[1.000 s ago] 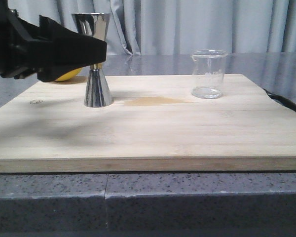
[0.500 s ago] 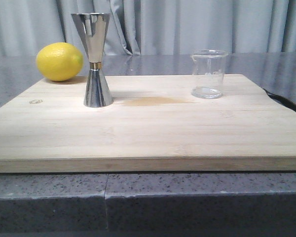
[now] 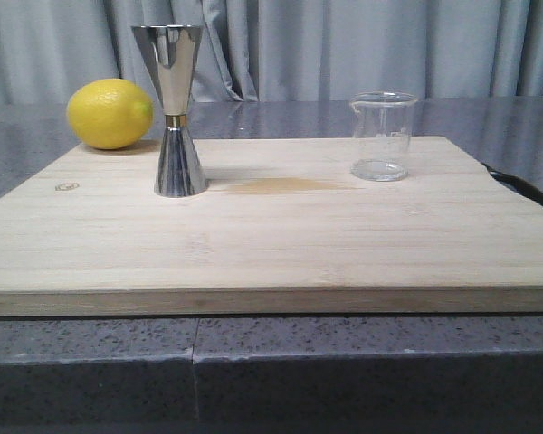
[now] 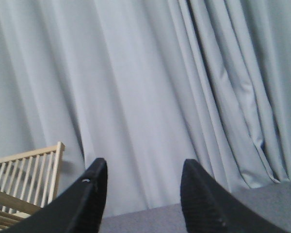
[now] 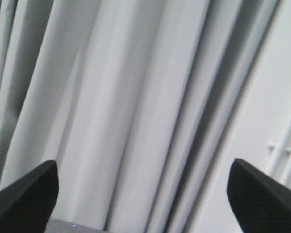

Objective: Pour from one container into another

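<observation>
Grey speckled surface (image 3: 344, 362) carries wooden board (image 3: 281, 235). On board: steel jigger (image 3: 174, 113) upright at left, clear beaker (image 3: 382, 136) upright well to right, tan stain (image 3: 281, 185) between them. Lemon (image 3: 109, 113) behind board's left corner. Curtain (image 3: 344, 45) backs scene. Wrist views only: left end effector (image 4: 143, 204) spread (wooden slat rack (image 4: 24, 170) beside), right end effector (image 5: 143, 194) spread wide, both empty, facing curtain.

Lemon (image 3: 109, 113) yellow — jigger (image 3: 174, 108) steel, gold band — board (image 3: 271, 226) pale wood.
</observation>
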Controlling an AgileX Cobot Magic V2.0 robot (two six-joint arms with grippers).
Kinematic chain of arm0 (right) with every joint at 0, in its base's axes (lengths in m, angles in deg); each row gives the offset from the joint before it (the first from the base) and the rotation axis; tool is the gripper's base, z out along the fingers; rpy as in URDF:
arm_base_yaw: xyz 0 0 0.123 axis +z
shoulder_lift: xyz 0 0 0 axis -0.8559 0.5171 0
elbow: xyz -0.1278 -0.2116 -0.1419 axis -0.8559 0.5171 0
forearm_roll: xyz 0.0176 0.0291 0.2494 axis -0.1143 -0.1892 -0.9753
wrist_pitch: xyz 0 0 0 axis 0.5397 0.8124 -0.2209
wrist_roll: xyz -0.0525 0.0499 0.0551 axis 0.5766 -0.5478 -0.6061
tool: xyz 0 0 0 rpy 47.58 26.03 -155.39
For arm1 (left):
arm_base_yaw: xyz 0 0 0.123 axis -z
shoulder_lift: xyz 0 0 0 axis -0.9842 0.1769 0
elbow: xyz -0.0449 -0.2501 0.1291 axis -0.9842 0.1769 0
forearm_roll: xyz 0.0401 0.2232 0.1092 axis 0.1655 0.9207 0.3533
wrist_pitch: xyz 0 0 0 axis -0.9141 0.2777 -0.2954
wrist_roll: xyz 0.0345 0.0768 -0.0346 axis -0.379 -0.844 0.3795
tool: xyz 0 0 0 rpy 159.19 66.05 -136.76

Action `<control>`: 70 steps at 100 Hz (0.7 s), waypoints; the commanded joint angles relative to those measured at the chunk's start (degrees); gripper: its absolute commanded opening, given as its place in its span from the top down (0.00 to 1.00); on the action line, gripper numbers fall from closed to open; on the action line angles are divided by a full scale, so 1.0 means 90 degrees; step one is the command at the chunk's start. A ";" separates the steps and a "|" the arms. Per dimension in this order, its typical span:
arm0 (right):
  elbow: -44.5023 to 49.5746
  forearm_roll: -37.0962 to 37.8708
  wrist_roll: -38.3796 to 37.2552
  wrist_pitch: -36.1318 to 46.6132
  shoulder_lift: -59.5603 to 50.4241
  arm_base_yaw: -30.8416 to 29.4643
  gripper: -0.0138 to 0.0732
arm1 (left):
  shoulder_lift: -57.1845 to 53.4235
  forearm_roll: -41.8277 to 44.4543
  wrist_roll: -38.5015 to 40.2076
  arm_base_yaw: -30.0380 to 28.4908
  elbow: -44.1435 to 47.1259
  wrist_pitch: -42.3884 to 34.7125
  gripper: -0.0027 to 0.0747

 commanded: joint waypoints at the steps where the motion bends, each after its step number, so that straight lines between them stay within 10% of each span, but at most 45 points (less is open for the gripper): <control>1: -0.0035 0.0104 0.0090 -0.0210 -0.0833 0.0013 0.11 | -0.0027 -0.0103 0.0093 -0.0072 -0.0336 -0.0338 0.57; 70: 0.4016 0.0135 0.0033 -0.0695 -0.5613 0.0038 0.11 | -0.1586 -0.1541 0.0093 -0.0072 0.1194 0.0210 0.57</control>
